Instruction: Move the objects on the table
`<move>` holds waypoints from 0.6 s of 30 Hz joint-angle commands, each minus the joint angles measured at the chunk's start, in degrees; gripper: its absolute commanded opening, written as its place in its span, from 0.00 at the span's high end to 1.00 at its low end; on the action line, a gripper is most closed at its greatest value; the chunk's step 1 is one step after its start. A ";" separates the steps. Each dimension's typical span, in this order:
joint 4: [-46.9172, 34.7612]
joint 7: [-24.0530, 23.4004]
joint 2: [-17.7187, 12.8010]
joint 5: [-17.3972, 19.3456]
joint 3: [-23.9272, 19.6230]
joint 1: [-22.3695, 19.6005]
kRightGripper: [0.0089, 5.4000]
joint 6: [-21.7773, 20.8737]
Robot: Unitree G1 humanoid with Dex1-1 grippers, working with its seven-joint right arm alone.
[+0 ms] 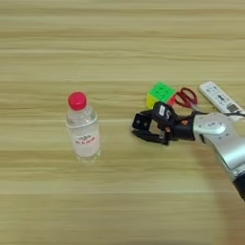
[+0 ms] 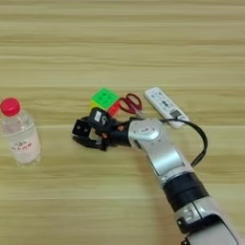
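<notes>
The right hand (image 1: 142, 129) reaches leftward over the middle of the wooden counter (image 1: 119, 43), its silver forearm (image 2: 160, 153) coming in from the lower right. Its two black fingers (image 1: 141, 121) point left and stand a little apart, with bare wood showing between them; nothing can be seen in the gap, so the hand looks partly open and empty (whether the lower finger touches the counter cannot be told).

Just behind the hand's wrist lies the green-and-yellow puzzle cube (image 1: 160, 94), green face up, with the red-handled scissors (image 1: 185, 98) right beside it on its right, seemingly touching. The white remote control (image 1: 221, 98) lies slantwise a little further right, apart from the scissors.

The clear plastic bottle with red cap (image 1: 83, 127) stands upright well to the left of the fingertips, alone on open wood, with a white label on its side.

A black cable (image 2: 198, 139) loops off the forearm near the remote.
</notes>
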 commanded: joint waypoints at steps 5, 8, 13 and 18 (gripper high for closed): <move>5.82 -7.28 4.40 -1.80 -0.86 -7.69 0.54 -0.67; 7.91 -8.16 5.13 -2.34 -0.63 -7.94 0.54 -1.08; 9.49 -8.67 5.33 -2.72 -0.68 -8.08 0.54 -1.87; 9.47 -8.06 5.26 -2.70 -0.45 -7.83 0.47 -2.39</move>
